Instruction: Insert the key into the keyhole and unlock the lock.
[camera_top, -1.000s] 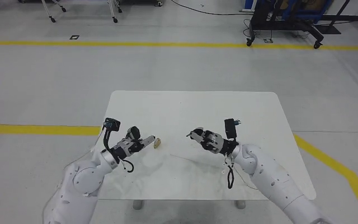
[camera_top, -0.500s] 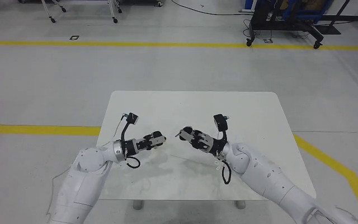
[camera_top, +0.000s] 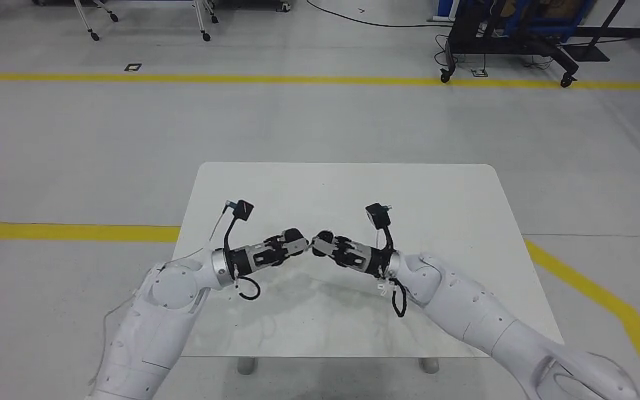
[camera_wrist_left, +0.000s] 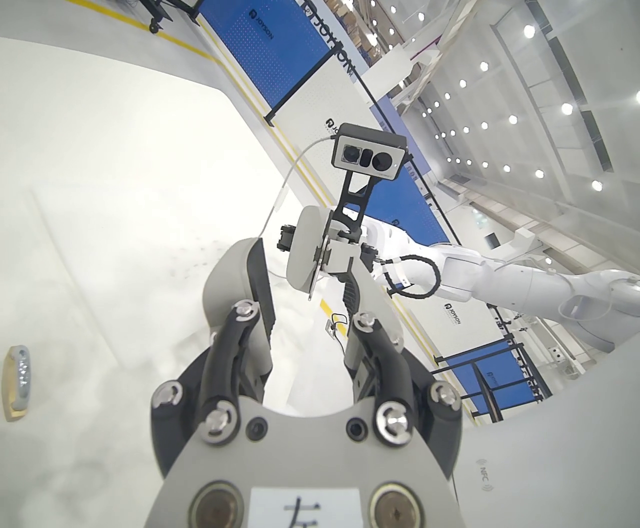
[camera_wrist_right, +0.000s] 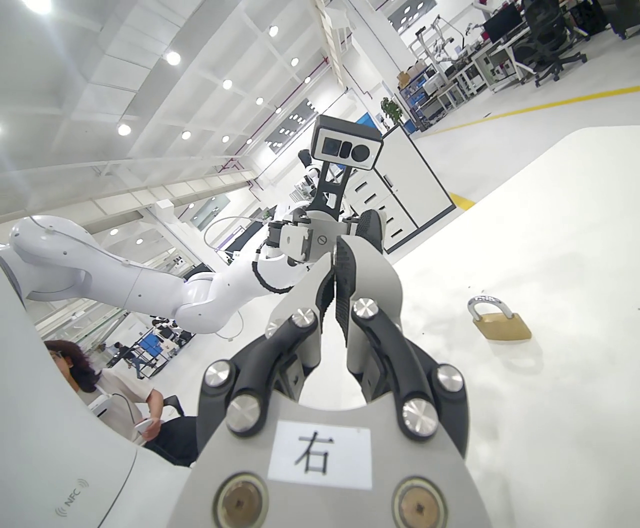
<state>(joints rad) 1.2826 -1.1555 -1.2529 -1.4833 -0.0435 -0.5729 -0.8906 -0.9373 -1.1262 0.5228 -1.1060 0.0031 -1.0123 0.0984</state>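
On white counter, small brass padlock with steel shackle lies flat, untouched. Left gripper fingers spread, empty; right gripper fingers clenched, contents unclear. Padlock likely rigid, smooth, slide-prone: pinch brass body's flat sides.

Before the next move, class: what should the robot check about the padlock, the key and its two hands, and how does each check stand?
1. Padlock lying free on the table: ok.
2. Padlock steadied by either hand: not ok.
3. Left hand open and empty: ok.
4. Right hand shut: ok.
5. Key held in the right hand: cannot tell.
6. Keyhole turned towards a hand: cannot tell.
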